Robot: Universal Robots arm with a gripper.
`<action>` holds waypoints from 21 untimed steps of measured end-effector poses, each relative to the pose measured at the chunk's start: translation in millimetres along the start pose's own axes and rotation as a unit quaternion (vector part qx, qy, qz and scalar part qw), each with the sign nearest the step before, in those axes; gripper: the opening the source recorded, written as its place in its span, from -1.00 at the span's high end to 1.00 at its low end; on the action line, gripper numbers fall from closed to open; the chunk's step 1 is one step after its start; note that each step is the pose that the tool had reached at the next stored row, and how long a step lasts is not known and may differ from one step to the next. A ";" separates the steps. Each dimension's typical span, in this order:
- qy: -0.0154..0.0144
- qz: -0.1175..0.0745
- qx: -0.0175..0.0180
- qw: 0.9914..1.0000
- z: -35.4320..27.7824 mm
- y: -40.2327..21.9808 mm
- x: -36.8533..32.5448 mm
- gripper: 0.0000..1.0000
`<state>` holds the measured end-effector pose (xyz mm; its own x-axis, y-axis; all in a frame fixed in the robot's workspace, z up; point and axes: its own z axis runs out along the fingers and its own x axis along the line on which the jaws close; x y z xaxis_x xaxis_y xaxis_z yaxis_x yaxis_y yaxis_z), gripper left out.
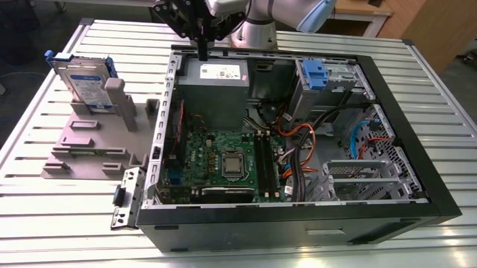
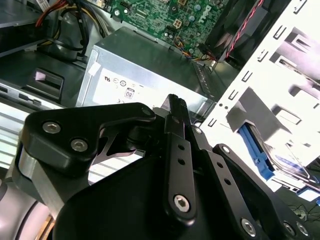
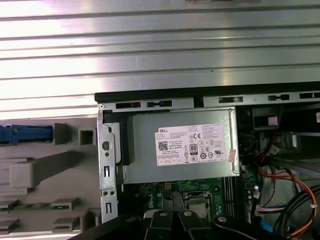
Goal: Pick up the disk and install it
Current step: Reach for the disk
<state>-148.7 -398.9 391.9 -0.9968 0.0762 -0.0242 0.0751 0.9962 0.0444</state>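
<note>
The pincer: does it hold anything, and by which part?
Nothing is held. The pincer hangs over the grey metal power supply box; the silver hard drive in its blue bracket stands in the grey plastic holder, apart from it.

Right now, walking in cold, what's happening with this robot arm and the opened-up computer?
The robot arm's black gripper hangs over the open black computer case, above its grey metal power supply box, carrying nothing. The flat silver disk in its blue plastic bracket stands upright in the grey plastic holder on the slatted metal table, at the exterior view's left, not yet picked up.
</note>
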 end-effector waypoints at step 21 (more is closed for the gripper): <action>0.000 0.000 0.000 1.000 -0.1 -0.6 8.1 0.79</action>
<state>-156.8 -398.9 391.8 -0.9968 0.0762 -0.0242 0.0751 0.9962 0.0443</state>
